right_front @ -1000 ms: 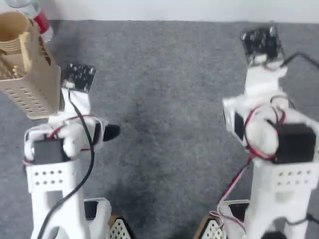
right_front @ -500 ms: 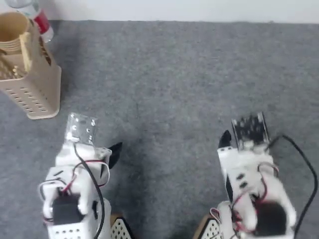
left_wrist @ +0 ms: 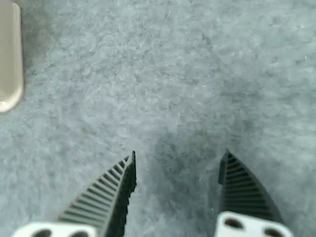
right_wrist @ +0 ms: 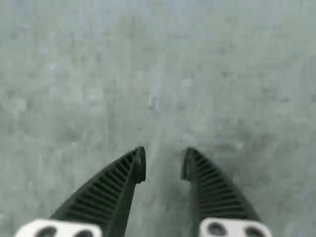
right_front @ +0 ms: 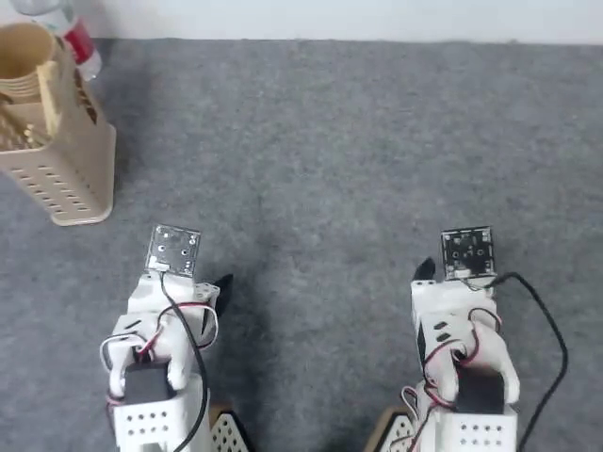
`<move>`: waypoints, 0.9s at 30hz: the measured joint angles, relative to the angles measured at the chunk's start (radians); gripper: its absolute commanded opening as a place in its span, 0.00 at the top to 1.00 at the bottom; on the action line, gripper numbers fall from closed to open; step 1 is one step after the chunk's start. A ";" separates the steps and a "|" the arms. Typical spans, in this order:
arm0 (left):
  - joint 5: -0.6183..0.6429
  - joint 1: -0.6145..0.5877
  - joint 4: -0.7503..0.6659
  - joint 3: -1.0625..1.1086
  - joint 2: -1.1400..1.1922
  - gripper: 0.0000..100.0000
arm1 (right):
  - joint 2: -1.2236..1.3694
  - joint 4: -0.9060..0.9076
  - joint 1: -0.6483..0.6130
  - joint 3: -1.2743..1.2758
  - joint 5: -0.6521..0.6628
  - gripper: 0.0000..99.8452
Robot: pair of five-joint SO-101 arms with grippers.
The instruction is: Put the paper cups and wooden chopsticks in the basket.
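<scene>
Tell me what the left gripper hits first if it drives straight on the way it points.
Probably only the grey mat: the left gripper aims at bare surface, and the basket sits off to one side of that line.

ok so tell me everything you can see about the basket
The basket is a tall beige box, plastic by the look, with rounded corners and rows of narrow slots in its walls. It stands upright on the grey mat at the far left corner. Stacked paper cups and wooden chopsticks stick out of its open top. A bottle with a red label stands just behind it; whether they touch is unclear.
</scene>
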 measured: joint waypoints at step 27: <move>0.255 -0.127 0.186 0.000 0.000 0.90 | -0.003 0.210 -0.002 0.130 -0.009 0.96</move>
